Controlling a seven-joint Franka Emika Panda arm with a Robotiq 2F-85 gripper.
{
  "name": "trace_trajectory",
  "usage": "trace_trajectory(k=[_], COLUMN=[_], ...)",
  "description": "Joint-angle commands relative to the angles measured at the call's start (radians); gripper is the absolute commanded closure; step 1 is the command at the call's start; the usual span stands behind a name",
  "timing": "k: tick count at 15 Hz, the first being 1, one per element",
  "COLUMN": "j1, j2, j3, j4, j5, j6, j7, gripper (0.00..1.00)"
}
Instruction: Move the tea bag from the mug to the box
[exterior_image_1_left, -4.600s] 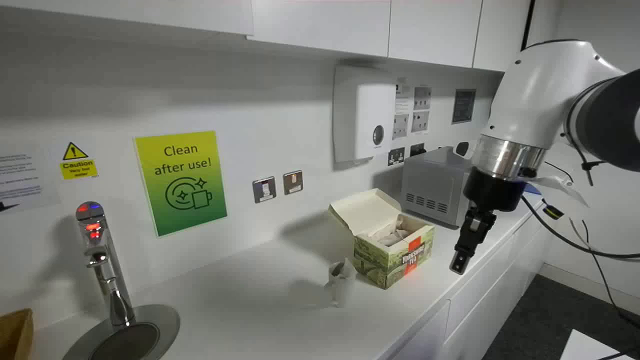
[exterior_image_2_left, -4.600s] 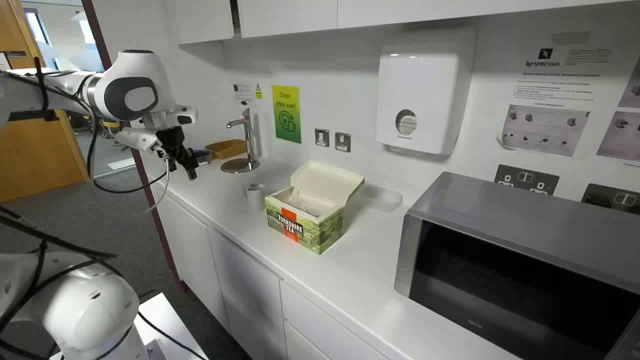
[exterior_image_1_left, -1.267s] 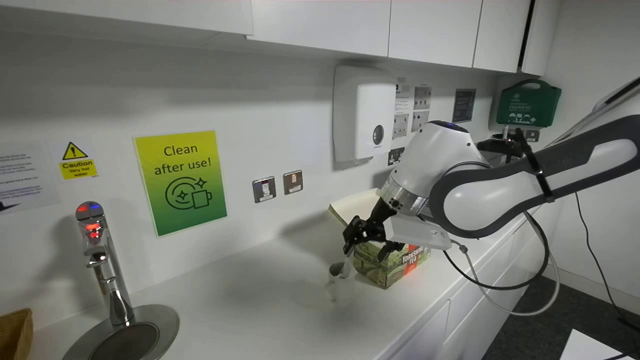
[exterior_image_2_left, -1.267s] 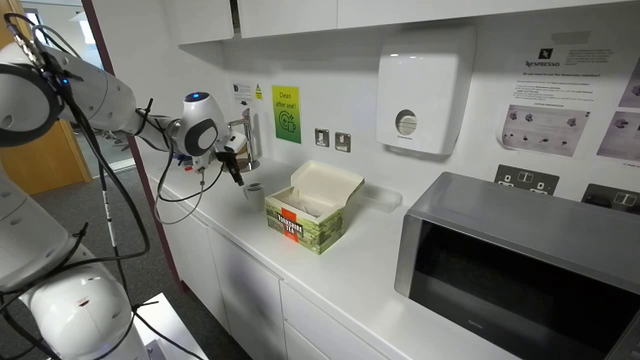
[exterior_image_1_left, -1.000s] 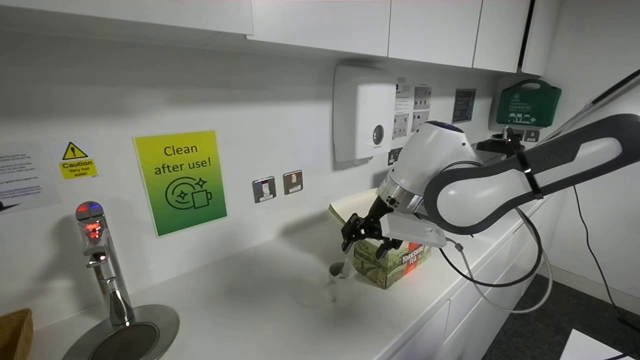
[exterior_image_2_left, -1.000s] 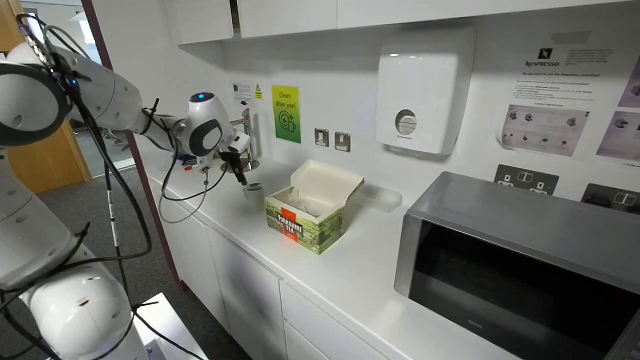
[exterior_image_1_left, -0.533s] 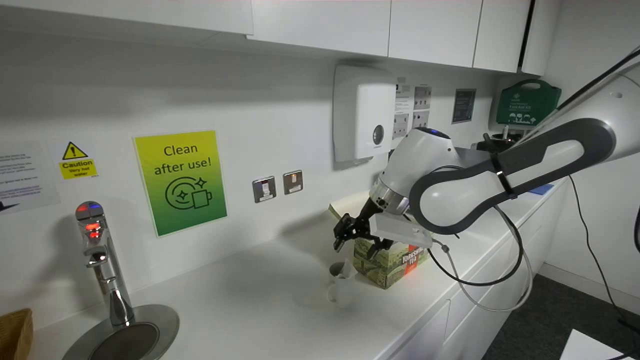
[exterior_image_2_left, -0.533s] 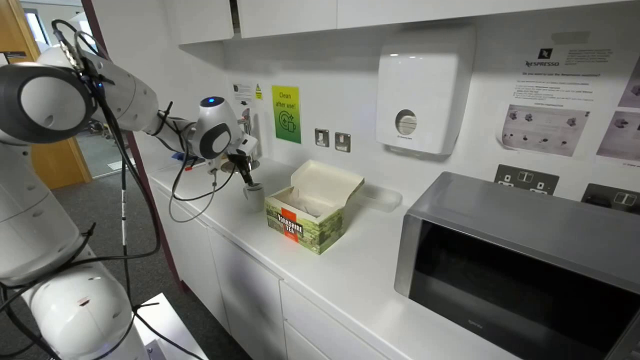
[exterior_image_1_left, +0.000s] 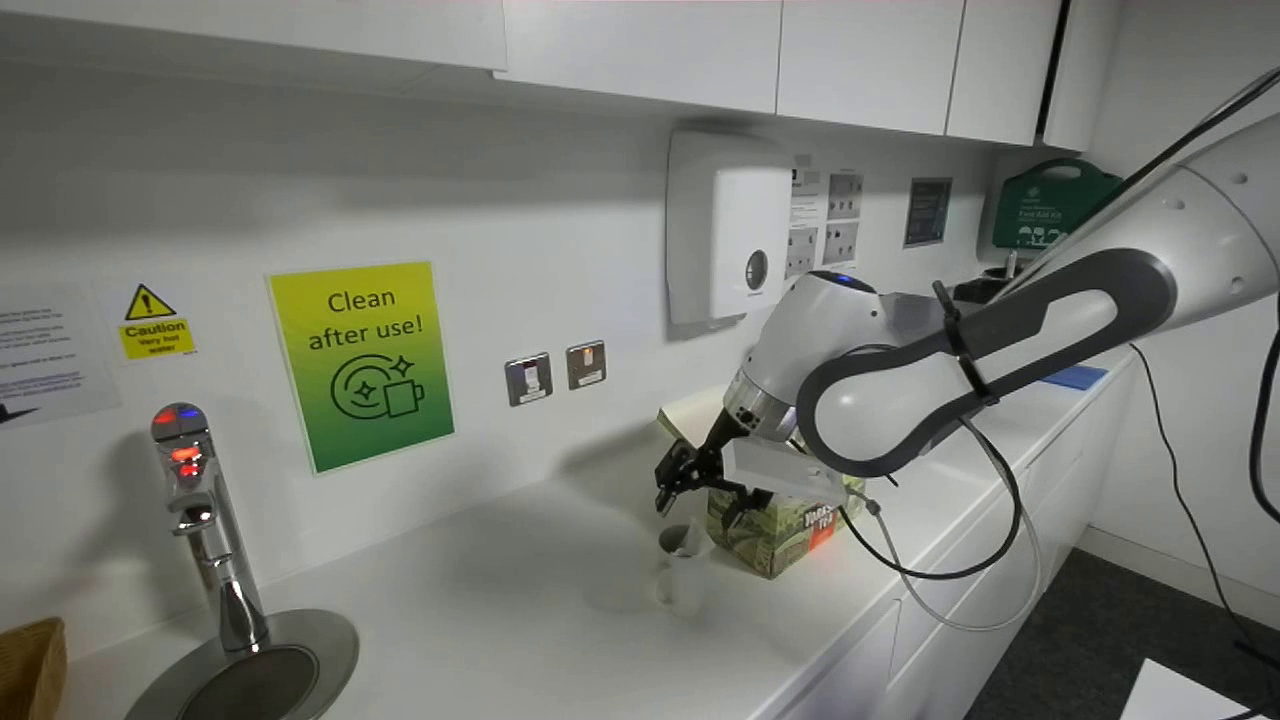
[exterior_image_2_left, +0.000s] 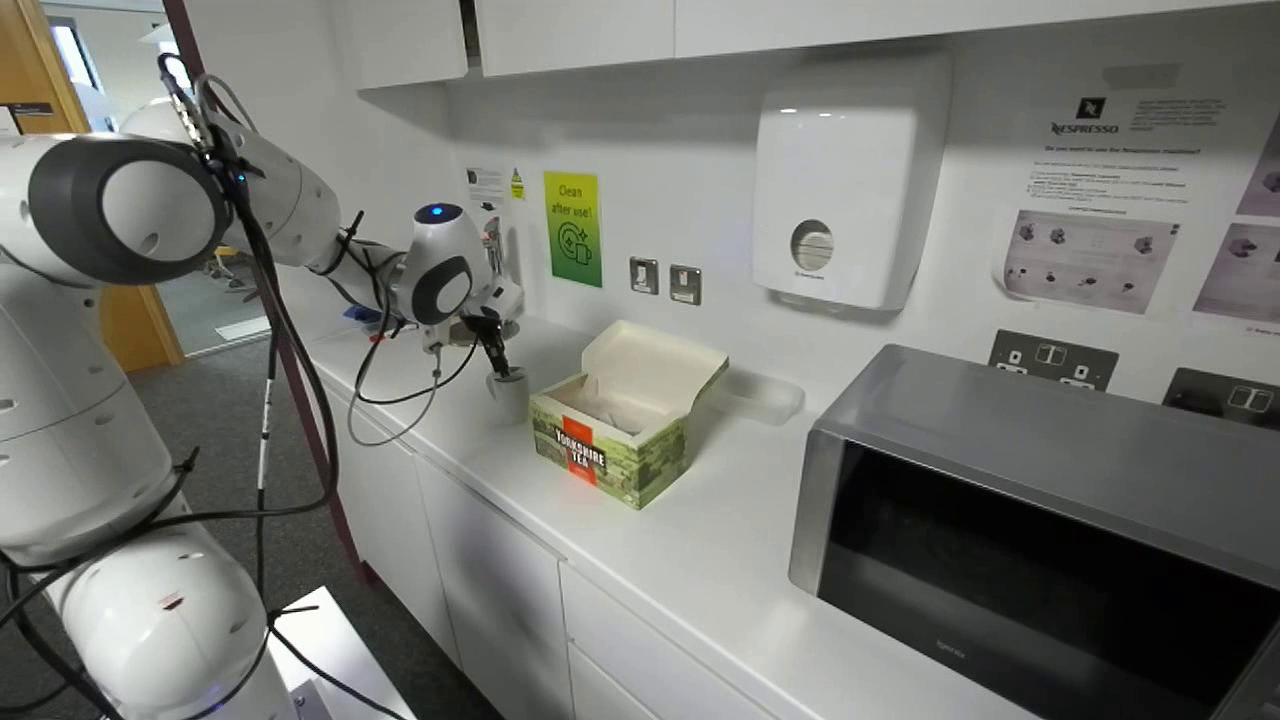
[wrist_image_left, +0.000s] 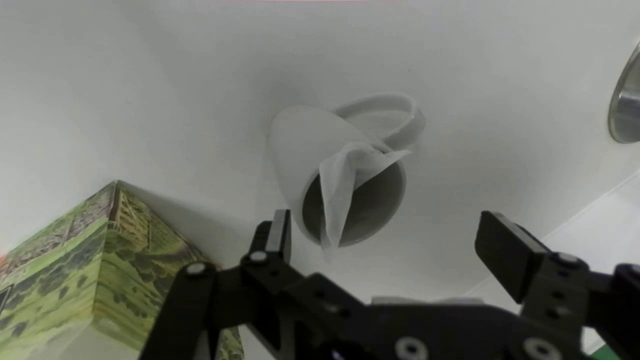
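The arm (exterior_image_1_left: 900, 405) slopes down to the mug (wrist_image_left: 307, 132), wrist tilted. The box (exterior_image_2_left: 655, 462) stands just beside the mug, lid raised, pale contents visible. The gripper (wrist_image_left: 385, 230) hangs near the mug's mouth, fingers spread wide. The mug is upright; the tea bag (wrist_image_left: 337, 187) sits in it, projecting past the rim.

The mug (wrist_image_left: 306, 137) is small, white and plain, with a handle at its side; it stands upright on the white counter (exterior_image_2_left: 720, 560). The tea bag (wrist_image_left: 337, 195) is pale, thin and folded, partly inside the mug, with one corner reaching over the rim near the handle. The box (exterior_image_2_left: 618, 465), printed green with a red label "Yorkshire Tea", rests near the mug, apart from it, and its cream lid stands open.
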Motion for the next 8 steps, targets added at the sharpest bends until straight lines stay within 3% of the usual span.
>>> trace_trajectory(k=[1, 3, 5, 8], j1=[0.027, 0.032, 0.036, 0.040], j2=[0.032, 0.042, 0.048, 0.056], j3=[-0.026, -0.031, -0.033, -0.037], j4=[0.028, 0.034, 0.038, 0.044], j5=[0.026, 0.027, 0.030, 0.032], j6=[0.032, 0.032, 0.033, 0.034], j7=[-0.039, -0.041, -0.044, -0.045], gripper=[0.00, 0.00, 0.27, 0.49])
